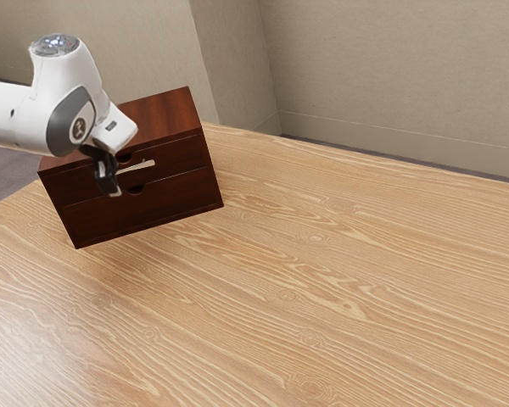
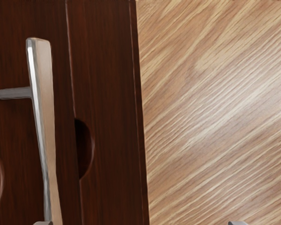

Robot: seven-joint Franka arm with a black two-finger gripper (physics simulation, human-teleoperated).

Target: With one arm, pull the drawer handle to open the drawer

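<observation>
A dark wooden cabinet (image 1: 165, 114) is set on the pale wooden table (image 1: 339, 288), towards the exterior view's left and close under the arm; its upper drawer (image 1: 176, 157) is seen flush with the front, so nothing has yet been opened, and whatever is kept inside is hidden. A slim metal handle (image 1: 141, 165) is fixed across that drawer front on short posts; it is judged stiff and smooth, liable to slip under a loose grip, and best taken near its middle, where a straight pull is least likely to skew the drawer. The box is judged light enough to be dragged along if the drawer binds. The gripper (image 1: 109, 174) is held at the handle's near end, its fingers spread well off-centre from the bar and not yet pressed onto it.
</observation>
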